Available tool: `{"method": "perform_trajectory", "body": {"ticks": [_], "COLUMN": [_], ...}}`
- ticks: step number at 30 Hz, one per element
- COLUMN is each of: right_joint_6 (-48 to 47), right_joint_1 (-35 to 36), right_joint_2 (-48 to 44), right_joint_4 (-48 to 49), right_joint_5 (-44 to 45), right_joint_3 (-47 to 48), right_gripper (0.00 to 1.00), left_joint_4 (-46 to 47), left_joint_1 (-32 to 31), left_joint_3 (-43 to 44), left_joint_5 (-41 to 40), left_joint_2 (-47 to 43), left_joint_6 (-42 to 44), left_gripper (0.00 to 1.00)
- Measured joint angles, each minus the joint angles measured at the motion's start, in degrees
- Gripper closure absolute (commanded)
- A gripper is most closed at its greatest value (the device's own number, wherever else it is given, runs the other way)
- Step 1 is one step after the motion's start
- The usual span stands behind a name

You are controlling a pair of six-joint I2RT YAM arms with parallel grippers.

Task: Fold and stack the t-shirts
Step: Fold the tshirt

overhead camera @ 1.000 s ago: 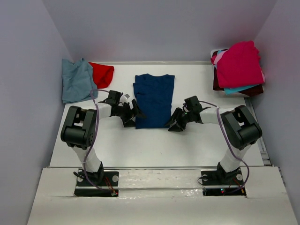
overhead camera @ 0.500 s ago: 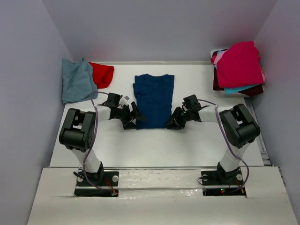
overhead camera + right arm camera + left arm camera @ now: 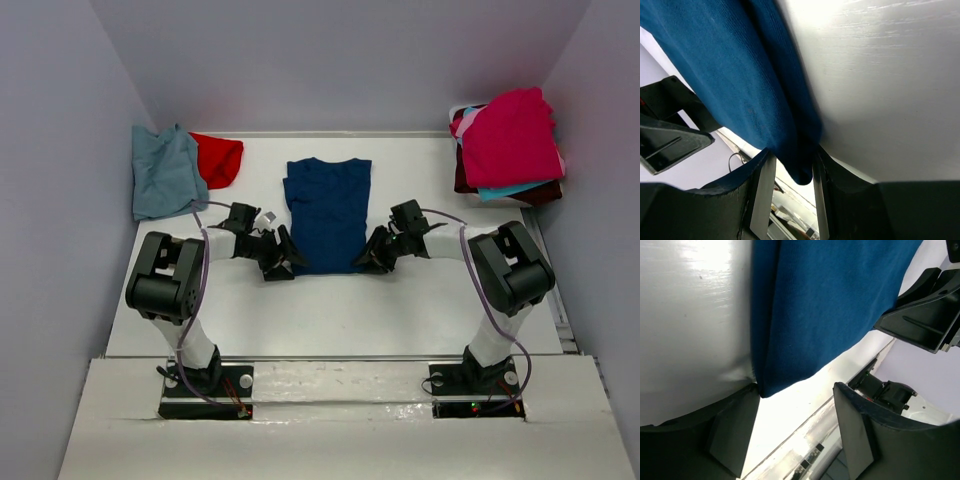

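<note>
1. White worktop (image 3: 330,310), boxed in by pale lilac walls, with both arms bolted at its near edge.
2. The navy tee (image 3: 328,213) lies flat mid-worktop, a bit toward the far edge, collar pointing away from the arms. It reads as a narrow rectangle, so we'd guess the sleeves are tucked in.
3. A blue-grey tee (image 3: 163,172) and a red tee (image 3: 218,158) sit in the far left corner. The waiting pile (image 3: 510,140), magenta on top, sits in the far right corner.
4. Handling-wise it's light, floppy cloth that holds no shape. We'd grab both near hem corners and lift them evenly, or it'll twist and sag in the middle.
5. Left gripper (image 3: 795,425): jaws spread wide, with the near-left hem corner touching one finger but not pinched.
6. Right gripper (image 3: 789,167): jaws part open around the near-right hem corner. We think it's not clamped yet, though that view is blurry.
7. The top camera gives us the layout, but the grippers are just dark blobs at the hem. Only the wrist cams show how the jaws stand, and they see none of the piles.
</note>
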Motion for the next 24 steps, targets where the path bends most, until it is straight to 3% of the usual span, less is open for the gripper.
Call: {"method": "perform_trajectory", "body": {"ticks": [7, 13, 24], "right_joint_6": [-0.20, -0.35, -0.39], "right_joint_1": [0.00, 0.00, 0.00], "right_joint_2": [0.00, 0.00, -0.02], "right_joint_4": [-0.07, -0.11, -0.17], "right_joint_5": [0.00, 0.00, 0.00], "right_joint_3": [0.02, 0.02, 0.02], "right_gripper": [0.59, 0.59, 0.59], "left_joint_4": [-1.62, -6.95, -10.25], "left_joint_1": [-0.07, -0.92, -0.68], "left_joint_3": [1.16, 4.79, 7.48], "left_joint_5": [0.96, -3.56, -5.68], "left_joint_2": [1.62, 1.73, 2.78], "left_joint_6": [-0.17, 0.35, 0.28], "left_gripper": [0.23, 0.19, 0.22]}}
